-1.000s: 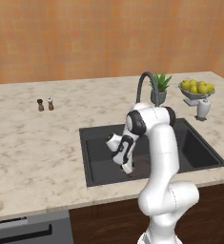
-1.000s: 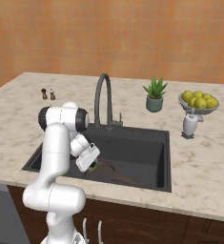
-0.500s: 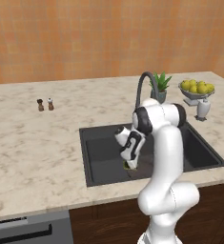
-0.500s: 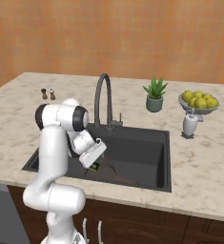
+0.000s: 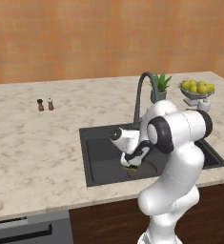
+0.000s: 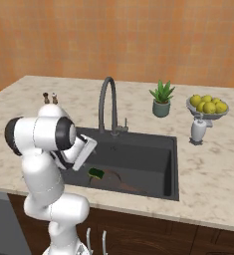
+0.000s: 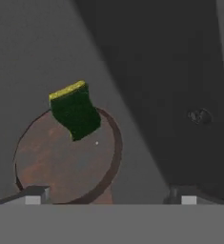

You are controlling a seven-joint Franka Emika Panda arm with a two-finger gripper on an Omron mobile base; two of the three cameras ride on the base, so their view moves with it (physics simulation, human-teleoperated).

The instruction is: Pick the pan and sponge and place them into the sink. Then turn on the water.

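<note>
One round, rust-brown pan point(image 7: 66, 164) lies in the dark matte sink point(image 6: 153, 149) — one green-and-yellow sponge point(image 7: 75, 110) block on its rim; the gripper point(image 7: 108, 195) above, fingers spread, empty.

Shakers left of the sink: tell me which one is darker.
The left shaker, brown-bodied; its neighbour, the right shaker, nearer the sink, has a pale top.

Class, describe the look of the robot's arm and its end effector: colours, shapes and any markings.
The arm is glossy white, built of rounded tubular segments with dark bands at the joints. The end effector has two small grey, blocky fingertips. No cables or markings are visible.
</note>
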